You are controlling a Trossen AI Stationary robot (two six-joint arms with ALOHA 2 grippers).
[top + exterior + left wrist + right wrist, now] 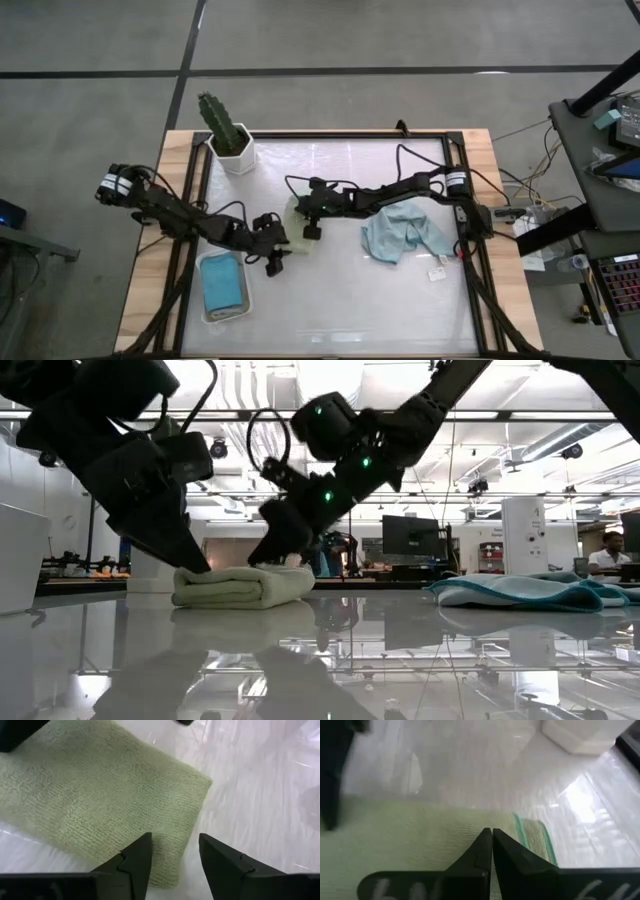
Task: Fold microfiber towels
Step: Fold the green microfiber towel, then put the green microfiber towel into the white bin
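Pressing down on the folded sage green towel [297, 222] with the right gripper [311, 231], fingers squeezed shut, holding nothing. Left gripper [274, 262] at seven o'clock of it, fingers apart, empty.

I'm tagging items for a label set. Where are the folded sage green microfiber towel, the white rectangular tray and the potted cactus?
Folded sage green microfiber towel [243, 586]: low view, middle of its folded side.
White rectangular tray [203, 262]: high view, left rim.
Potted cactus [222, 123]: high view, green stem.

A robotics lab: monitors [408, 536], equipment benches [600, 130] and ceiling strip lights [500, 430] surround the table [330, 300].
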